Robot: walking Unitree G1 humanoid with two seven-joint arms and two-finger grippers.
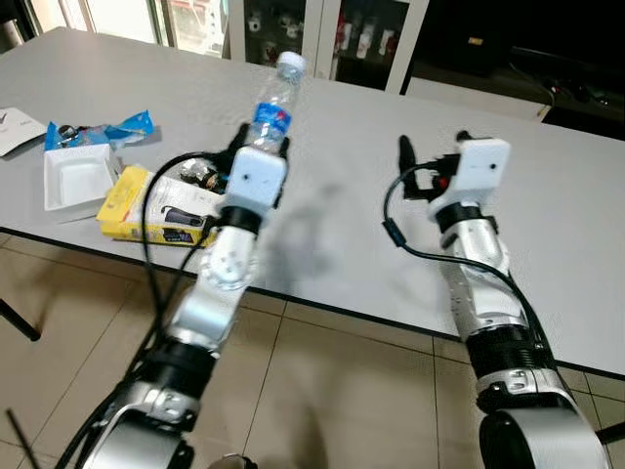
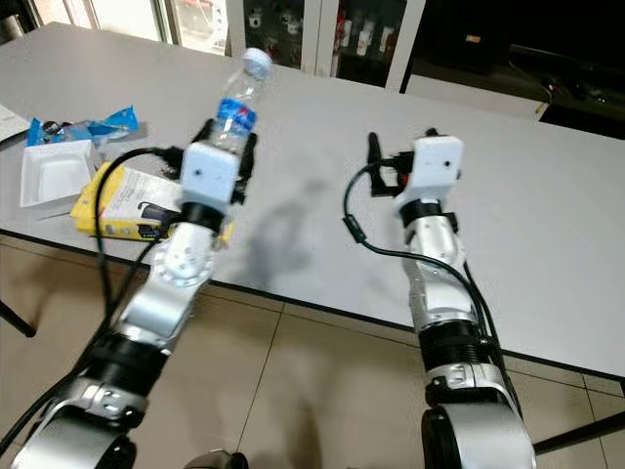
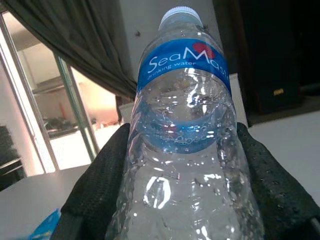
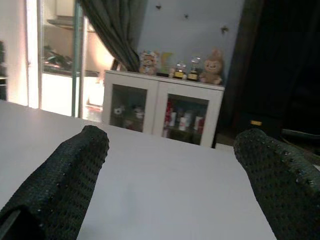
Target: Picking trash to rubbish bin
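Note:
A clear plastic water bottle (image 1: 274, 106) with a blue label and a white cap stands upright above the grey table (image 1: 352, 127). My left gripper (image 1: 257, 142) is shut on the bottle's lower body. In the left wrist view the bottle (image 3: 185, 130) sits between the two black fingers (image 3: 95, 192). My right gripper (image 1: 432, 161) hovers over the table to the right of the bottle. It is open, and its fingers (image 4: 65, 185) have only bare tabletop between them.
Left of the bottle lie a yellow box (image 1: 146, 207), a white foam tray (image 1: 78, 178), a blue wrapper (image 1: 109, 129) and a sheet of paper (image 1: 15, 127). The table's front edge (image 1: 322, 308) runs across above tiled floor. A glass-door cabinet (image 4: 165, 112) stands behind the table.

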